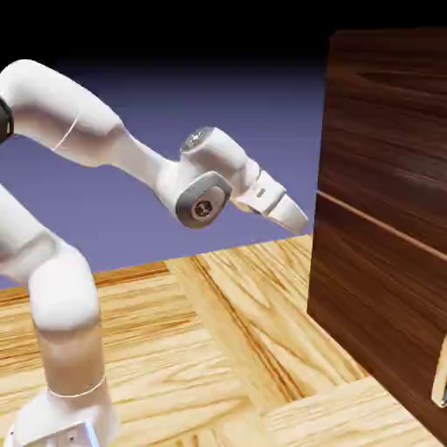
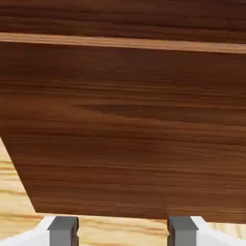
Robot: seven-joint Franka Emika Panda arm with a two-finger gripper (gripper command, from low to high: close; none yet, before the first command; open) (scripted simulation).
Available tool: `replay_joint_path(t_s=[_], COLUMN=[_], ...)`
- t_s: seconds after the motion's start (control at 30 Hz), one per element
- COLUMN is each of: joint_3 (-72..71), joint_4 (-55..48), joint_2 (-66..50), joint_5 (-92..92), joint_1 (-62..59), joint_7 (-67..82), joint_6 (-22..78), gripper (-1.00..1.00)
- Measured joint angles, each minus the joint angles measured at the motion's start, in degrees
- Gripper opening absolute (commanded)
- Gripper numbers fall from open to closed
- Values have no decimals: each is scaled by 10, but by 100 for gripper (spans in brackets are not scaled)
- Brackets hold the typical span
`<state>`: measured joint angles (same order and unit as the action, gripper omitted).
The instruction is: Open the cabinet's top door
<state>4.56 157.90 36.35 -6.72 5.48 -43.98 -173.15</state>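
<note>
The cabinet (image 1: 384, 288) is a tall dark walnut-grain box at the exterior view's right, split by a thin light seam. The top door (image 1: 393, 122) is the panel above that seam; its handle is out of view. My gripper (image 1: 297, 218) points down and to the right, just short of the cabinet's near edge at seam height. In the hand view the lower panel fills most of the picture, and a strip of the top door (image 2: 120, 17) shows above the seam. The gripper (image 2: 122, 233) is open: its grey fingertips (image 2: 62, 230) stand wide apart with nothing between them.
A pale beige handle (image 1: 441, 384) sits on the lower panel at the exterior view's right edge. The light wooden table (image 1: 227, 349) runs under the arm up to the cabinet's foot. The white arm rises from the lower left.
</note>
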Motion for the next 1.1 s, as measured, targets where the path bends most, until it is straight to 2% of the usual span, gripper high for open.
replay_joint_path(t_s=[1.1], joint_3=[557], joint_4=[-379], joint_2=[451], joint_5=[-822], joint_1=[586], joint_7=[-187], joint_6=[105], gripper=[0])
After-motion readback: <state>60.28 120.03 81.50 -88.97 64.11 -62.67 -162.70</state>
